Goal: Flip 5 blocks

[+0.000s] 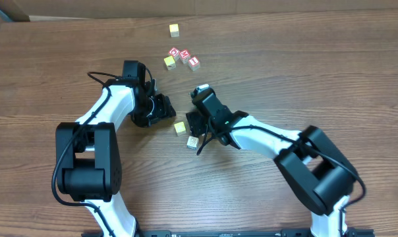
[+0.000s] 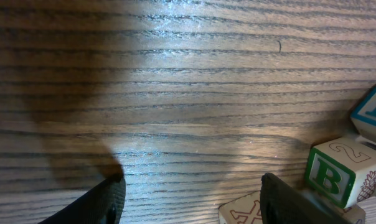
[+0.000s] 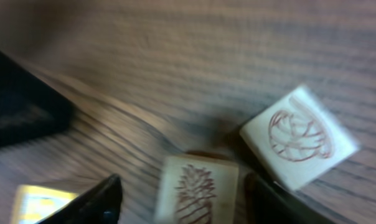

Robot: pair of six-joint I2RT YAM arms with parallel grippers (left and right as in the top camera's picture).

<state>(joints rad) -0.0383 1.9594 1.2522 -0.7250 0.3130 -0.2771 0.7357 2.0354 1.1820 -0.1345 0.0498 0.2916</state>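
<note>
Right gripper (image 3: 183,190): jaws open astride the pineapple block (image 3: 197,180), seemingly poised to flip it. Left gripper (image 2: 191,199): jaws open, empty, over the desk (image 2: 175,93) beside the B block (image 2: 337,171).

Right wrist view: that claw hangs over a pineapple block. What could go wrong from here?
1. The right gripper has its open fingers astride the pineapple block, and the neighbouring block sits close beside one finger; closing might bump it or pinch it too.
2. Seen from overhead, the left gripper is open and close by, so the two could clash if both move in.
</note>
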